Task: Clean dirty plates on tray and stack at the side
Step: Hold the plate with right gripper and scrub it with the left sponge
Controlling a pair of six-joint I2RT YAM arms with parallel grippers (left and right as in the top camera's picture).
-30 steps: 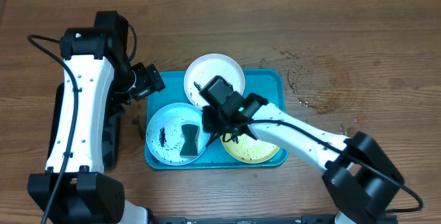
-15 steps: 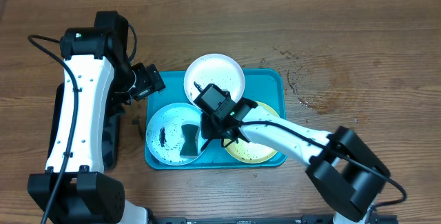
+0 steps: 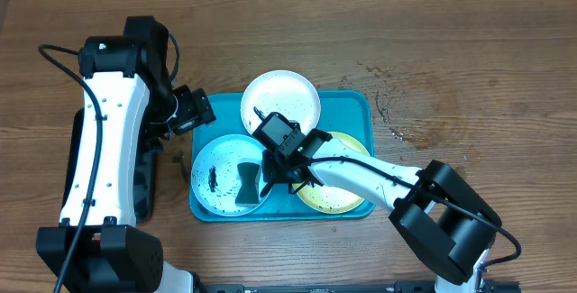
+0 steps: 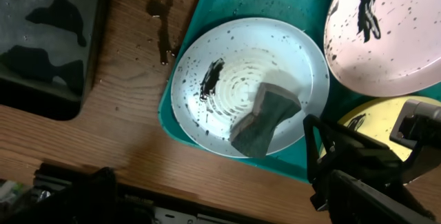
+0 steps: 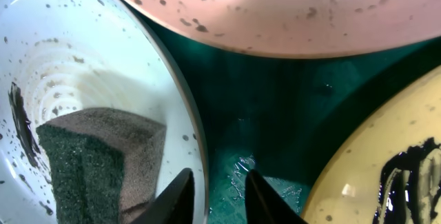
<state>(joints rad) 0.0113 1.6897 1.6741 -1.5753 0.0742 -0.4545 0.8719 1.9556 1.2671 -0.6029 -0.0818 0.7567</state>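
A wooden table (image 3: 469,50) fills the overhead view. At its centre lies the teal tray (image 3: 359,104), with all three plates in it. A black tray (image 4: 48,45) sits at the left edge of the overhead view, partly under the left arm (image 3: 99,149), and holds foamy water. The right arm (image 3: 379,176) reaches from the lower right across the teal tray.

The white plate (image 3: 288,95) is at the top of the tray, speckled with a dark smear near its lower left rim. The blue plate (image 3: 216,162) is at the lower left and the yellow plate (image 3: 347,198) at the lower right, both smeared dark.

A grey-green sponge (image 3: 246,183) lies on the right half of the blue plate.

The right gripper (image 5: 219,196) hangs low over the gap between the blue and yellow plates. Its fingers are a narrow gap apart and hold nothing, one tip at the blue plate's rim, the other over bare tray floor.

The left gripper (image 3: 200,108) hovers just off the tray's upper left corner. It is almost fully open.
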